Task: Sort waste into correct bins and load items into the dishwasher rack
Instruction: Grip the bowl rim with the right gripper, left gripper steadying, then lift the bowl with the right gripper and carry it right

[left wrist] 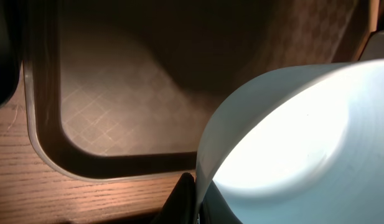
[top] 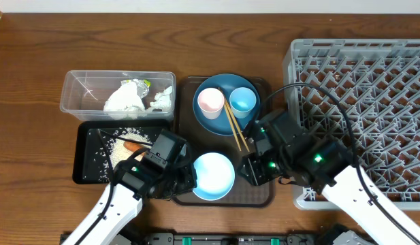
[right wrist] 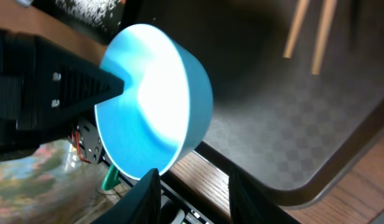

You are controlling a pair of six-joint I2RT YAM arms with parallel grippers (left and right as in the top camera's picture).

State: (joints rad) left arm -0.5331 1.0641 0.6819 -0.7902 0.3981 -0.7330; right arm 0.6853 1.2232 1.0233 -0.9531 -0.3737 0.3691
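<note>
Overhead camera: fixed above the table [top: 33, 68], facing straight down. It stands far enough off to take in the dishwasher rack [top: 373, 82], cropped at the right edge, and the whole brown serving tray [top: 185, 92].

Left wrist camera: very near, angled down at the rim of the light blue bowl [left wrist: 291, 143] and one tray corner.

Right wrist camera: near, looking steeply down on the tray and the same bowl, with the chopsticks [right wrist: 313, 31] at its top edge.

Bowl and tray appear in all three views; the chopsticks appear in overhead and right wrist only.
</note>
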